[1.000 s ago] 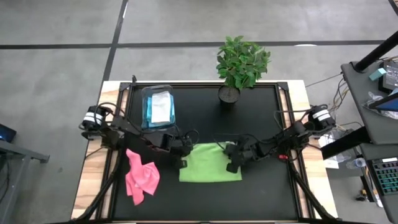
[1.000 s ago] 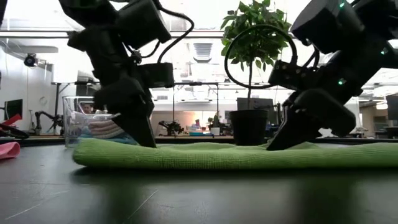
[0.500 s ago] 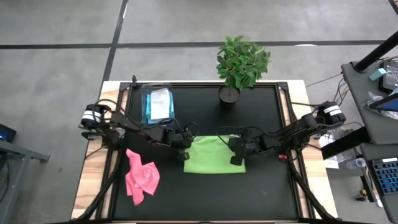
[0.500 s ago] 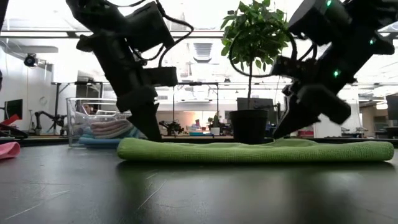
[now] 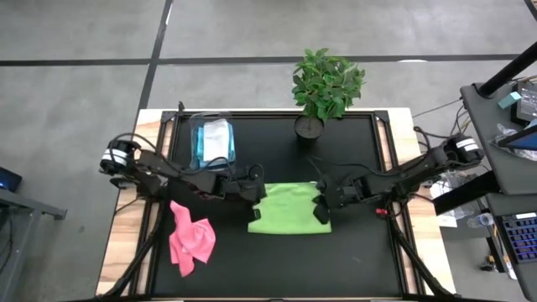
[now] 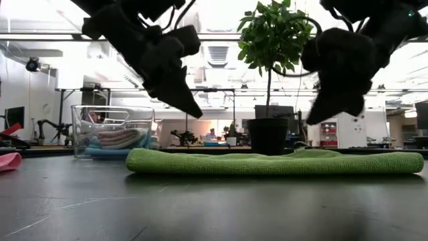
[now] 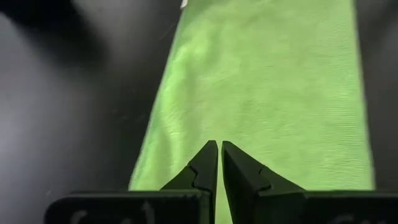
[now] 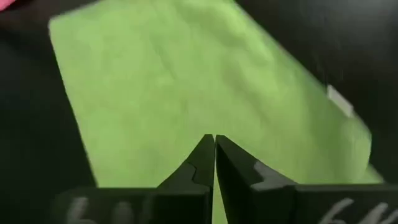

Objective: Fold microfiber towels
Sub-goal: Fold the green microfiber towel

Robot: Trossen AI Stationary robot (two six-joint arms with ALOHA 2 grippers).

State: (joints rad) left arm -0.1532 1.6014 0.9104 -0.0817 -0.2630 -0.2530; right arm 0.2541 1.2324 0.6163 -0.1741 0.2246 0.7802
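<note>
A lime green microfiber towel (image 5: 289, 210) lies folded flat on the black table, a low strip in the low view (image 6: 274, 163). My left gripper (image 6: 195, 112) hangs shut above its left end, seen in its wrist view (image 7: 219, 146) over the cloth (image 7: 267, 87). My right gripper (image 6: 313, 119) hangs shut above its right part, its tips (image 8: 214, 138) over the cloth (image 8: 161, 93). Neither touches the towel. A pink towel (image 5: 191, 239) lies crumpled at the near left.
A clear bin (image 5: 212, 143) holding folded towels stands at the far left, also seen in the low view (image 6: 110, 130). A potted plant (image 5: 323, 88) stands at the far edge, right of the middle. Bare black table lies near the front edge.
Both shut grippers stood with their tips on the green towel and slid it a little toward the far edge. Then both rose clear of it and tipped up. My right gripper has also rolled about its own line. The towel now lies still.
</note>
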